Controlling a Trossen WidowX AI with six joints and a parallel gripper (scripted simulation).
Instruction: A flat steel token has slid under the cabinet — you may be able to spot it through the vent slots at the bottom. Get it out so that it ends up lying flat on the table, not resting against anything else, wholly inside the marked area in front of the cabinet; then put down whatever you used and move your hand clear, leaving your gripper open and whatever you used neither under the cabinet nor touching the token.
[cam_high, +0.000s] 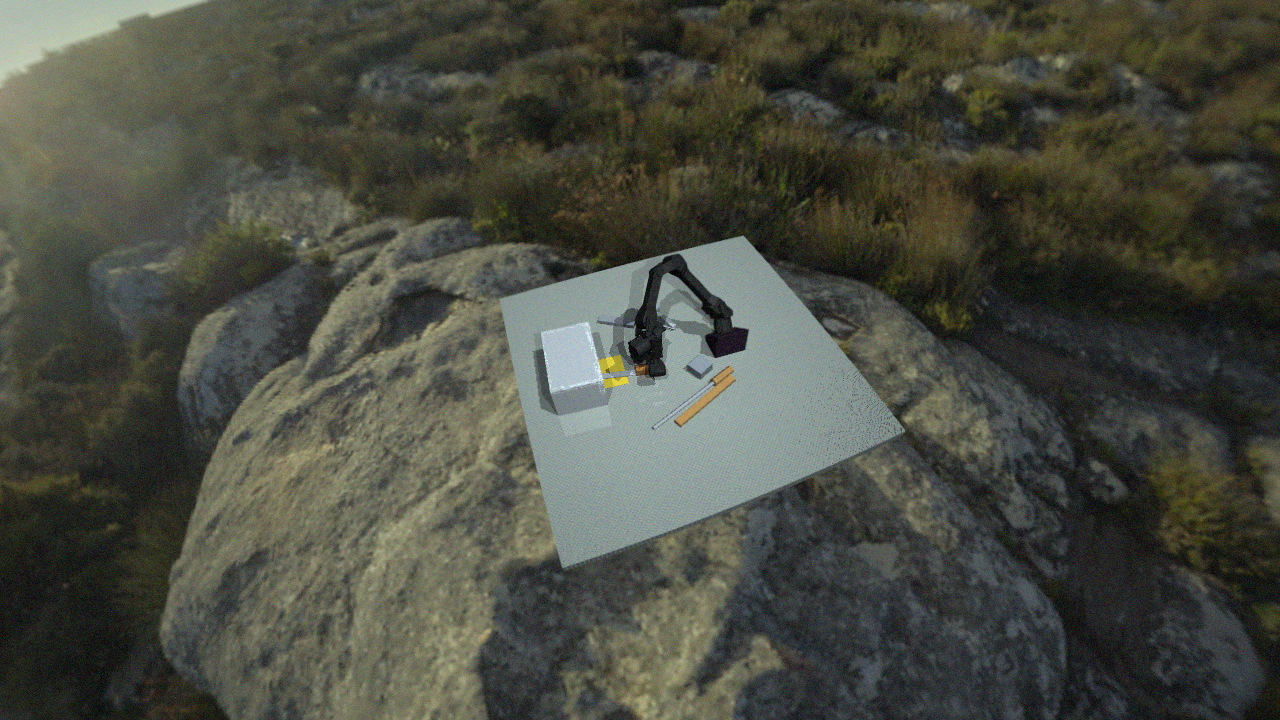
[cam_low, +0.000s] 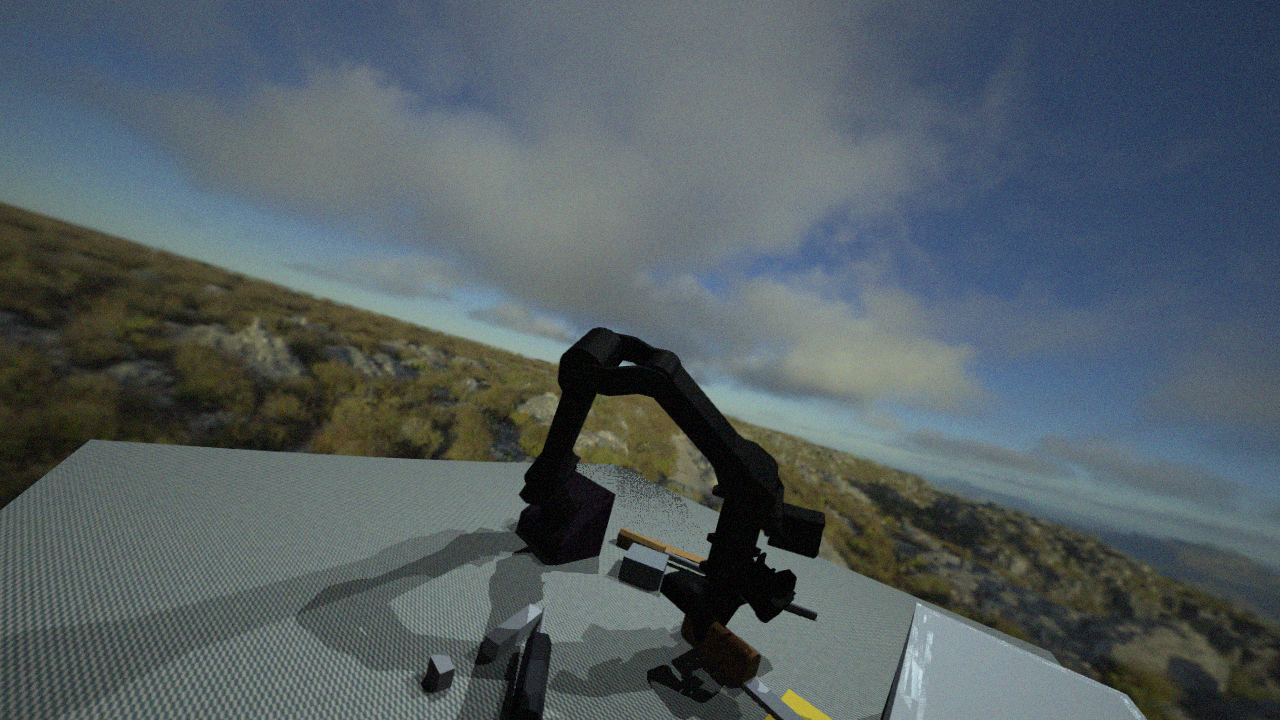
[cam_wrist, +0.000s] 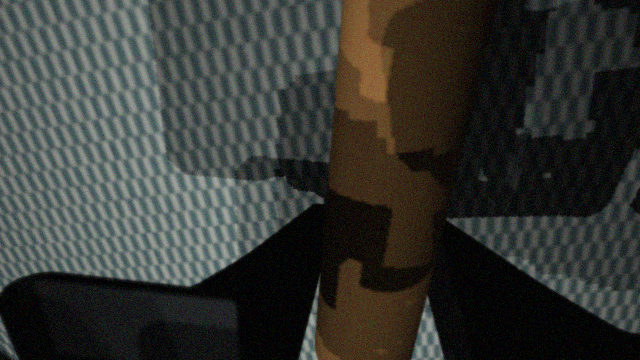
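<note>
The white cabinet (cam_high: 572, 358) (cam_low: 993, 671) stands at the table's left in the top view. The yellow marked area (cam_high: 611, 364) (cam_low: 802, 704) lies in front of it. My gripper (cam_high: 650, 368) (cam_low: 702, 628) (cam_wrist: 373, 222) is shut on the orange handle (cam_high: 640, 369) (cam_low: 729, 653) (cam_wrist: 370, 175) of a tool, low over the table just outside the yellow area. The tool's grey shaft (cam_low: 760, 694) points from the handle across the yellow area toward the cabinet. Its far end is not clear. I cannot make out the steel token in any view.
A thin grey rod with an orange handle (cam_high: 723, 376) and an orange stick (cam_high: 705, 400) lie side by side. A grey block (cam_high: 699, 365) (cam_low: 642, 567) lies near the dark arm base (cam_high: 726, 341). A small block (cam_low: 438, 673), a pale bar (cam_low: 512, 631) and a dark stick (cam_low: 532, 671) lie on the arm's other side.
</note>
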